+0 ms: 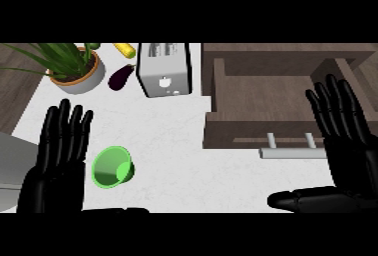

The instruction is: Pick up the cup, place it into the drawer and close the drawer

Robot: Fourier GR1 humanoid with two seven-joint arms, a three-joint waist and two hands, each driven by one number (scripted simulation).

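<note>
White speckled counter (pixel 184 145) fills the middle of the head view, with dark wood grain at the far left and a grey surface cutting in at the lower left corner. On it, just right of the left hand (pixel 55 165), lies the green cup (pixel 113 167) — tipped on its side, its mouth turned toward that hand. The left hand is spread, fingers straight and pointing away from the robot, apart from the cup though close beside it.

To the right, the dark brown drawer (pixel 255 97) stands pulled out, its inside bare wood, its pale bar handle (pixel 291 152) reaching over the counter toward the robot. The right hand (pixel 347 145) shows over the drawer's right side and handle end, fingers straight and spread, thumb stretched out to the left near the lower edge; it holds nothing.

Farther back stand other things: a silver toaster (pixel 165 70) just left of the drawer, a purple eggplant (pixel 122 77) beside it, a yellow corn cob (pixel 125 49) behind that, and a leafy plant in a pale pot (pixel 77 75) at the far left. Between cup and drawer front the counter lies bare — the toaster sits well behind that stretch.
</note>
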